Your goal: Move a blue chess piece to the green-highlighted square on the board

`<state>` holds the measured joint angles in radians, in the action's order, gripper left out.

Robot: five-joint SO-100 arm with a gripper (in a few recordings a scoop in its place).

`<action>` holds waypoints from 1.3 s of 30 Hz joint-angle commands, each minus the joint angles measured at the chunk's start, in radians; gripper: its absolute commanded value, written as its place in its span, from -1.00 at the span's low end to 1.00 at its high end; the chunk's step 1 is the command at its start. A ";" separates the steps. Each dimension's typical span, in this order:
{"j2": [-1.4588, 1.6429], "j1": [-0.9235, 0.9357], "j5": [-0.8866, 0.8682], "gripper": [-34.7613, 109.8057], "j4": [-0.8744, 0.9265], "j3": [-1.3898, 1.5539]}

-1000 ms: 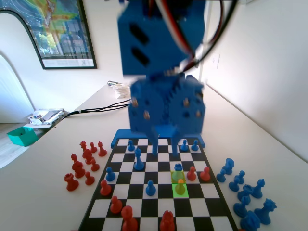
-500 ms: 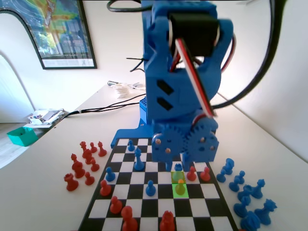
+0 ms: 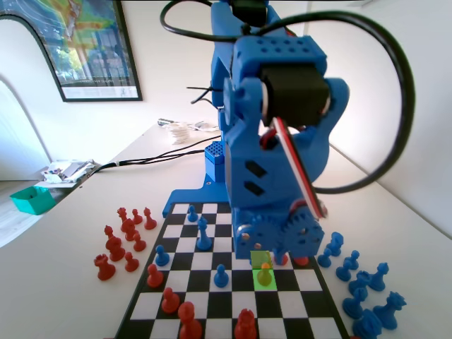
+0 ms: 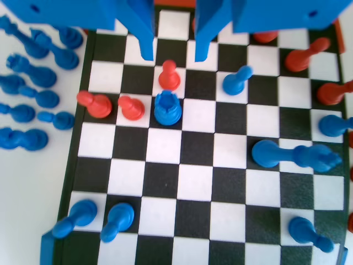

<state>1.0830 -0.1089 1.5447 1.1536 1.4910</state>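
Jaws apart and empty, the gripper (image 4: pixel 174 55) hung at the top of the wrist view. It lined up over a red pawn (image 4: pixel 169 75), not over the blue chess piece (image 4: pixel 167 107), which stood upright one square lower on the board (image 4: pixel 182 182). Another red pawn (image 4: pixel 131 107) stood just to its left. In the fixed view, the green-highlighted square (image 3: pixel 258 284) at lower centre had a small tinted pawn (image 3: pixel 265 272) on it. The red pawn under the jaws was probably the first target, so the jaws needed to stay lined up over it. Then a straight drop, gripping low on the stem and keeping clear of the left-hand pawn.
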 commanded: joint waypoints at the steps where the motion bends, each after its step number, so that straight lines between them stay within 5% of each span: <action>1: 0.023 -0.020 0.017 -0.34 -0.005 -0.044; 39: -0.046 -0.021 0.063 -0.34 -0.018 -0.038</action>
<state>1.0063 -0.1212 1.6015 1.1382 1.4880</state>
